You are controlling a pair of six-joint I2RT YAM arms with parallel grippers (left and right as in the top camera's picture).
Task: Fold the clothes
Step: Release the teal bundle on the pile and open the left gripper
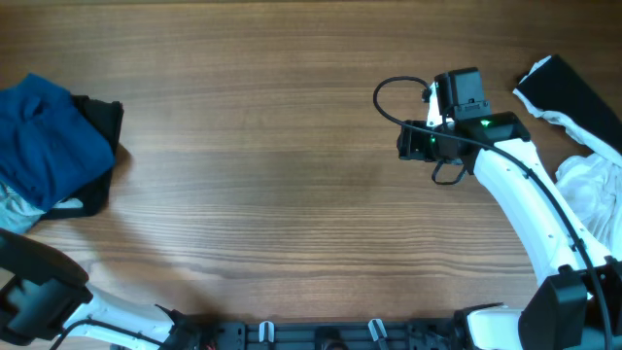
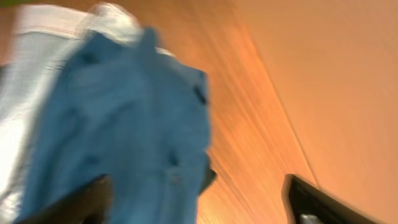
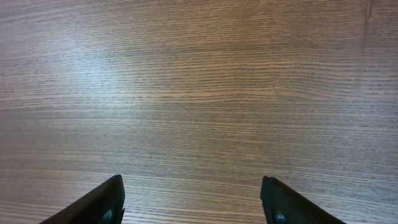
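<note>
A pile of clothes lies at the table's left edge: a blue shirt (image 1: 44,136) on top of a black garment (image 1: 102,122) and a pale one (image 1: 19,209). The blue shirt fills the left of the blurred left wrist view (image 2: 118,118). My left gripper (image 2: 199,199) is open with one finger over the blue shirt and one over bare wood; the overhead shows only its arm (image 1: 39,292) at the bottom left. My right gripper (image 3: 193,199) is open and empty over bare wood, at mid right in the overhead (image 1: 413,143).
A second heap of white (image 1: 593,185) and black (image 1: 569,87) clothes lies at the table's right edge, behind the right arm. The wooden table (image 1: 282,175) spreads between the two piles.
</note>
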